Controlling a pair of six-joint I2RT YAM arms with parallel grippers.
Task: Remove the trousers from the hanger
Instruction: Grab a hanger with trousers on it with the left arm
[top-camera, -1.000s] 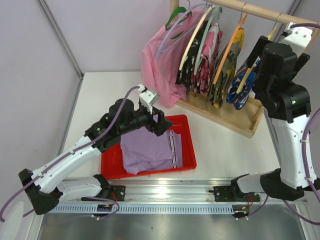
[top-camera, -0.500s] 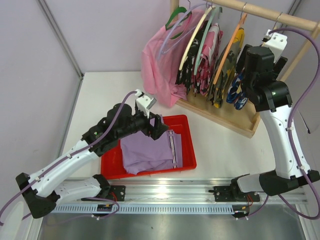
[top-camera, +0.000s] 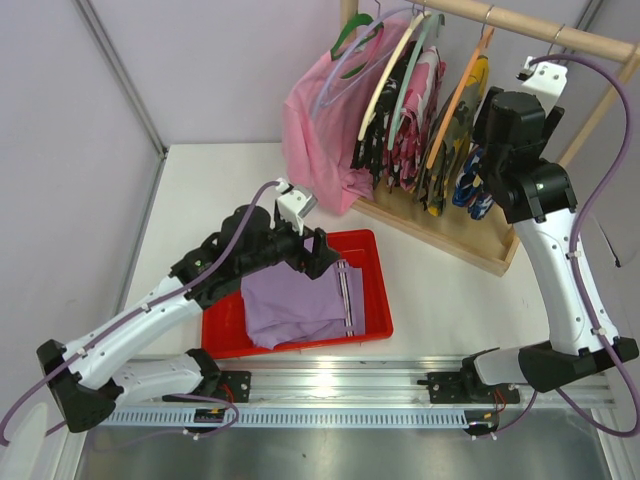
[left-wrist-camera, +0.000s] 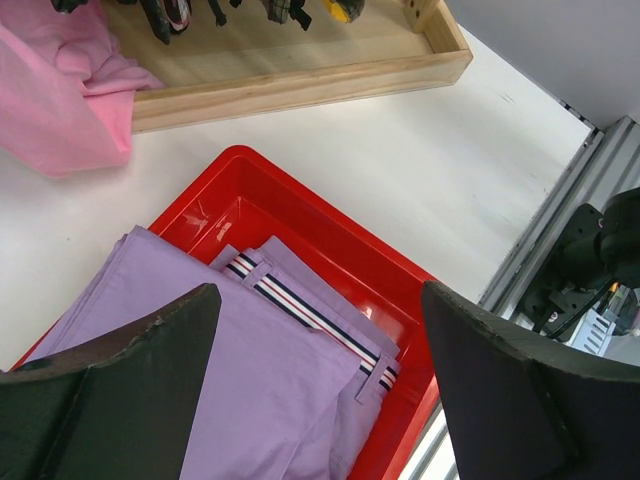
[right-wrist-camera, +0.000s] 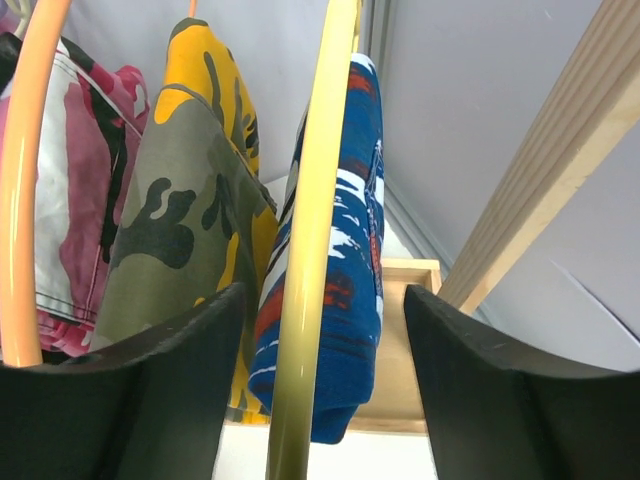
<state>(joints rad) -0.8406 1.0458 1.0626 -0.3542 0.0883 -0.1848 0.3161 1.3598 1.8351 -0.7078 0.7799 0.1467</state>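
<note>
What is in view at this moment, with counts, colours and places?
lavender trousers: one, pale lavender, folded in the tray
black speckled trousers: one, black and white, hanging on the rack
red tray: one, on the table
pink shirt: one, rack's left end
pink camouflage garment: one, mid-rack
olive-yellow camouflage garment: one, mid-rack
blue-red-white garment: one, rack's right end
yellow hanger: one, carrying the blue-red-white garment
rack: one, wood, table's back right
table: one, white
left gripper: open, above the tray
right gripper: open, fingers either side of the yellow hanger
</note>
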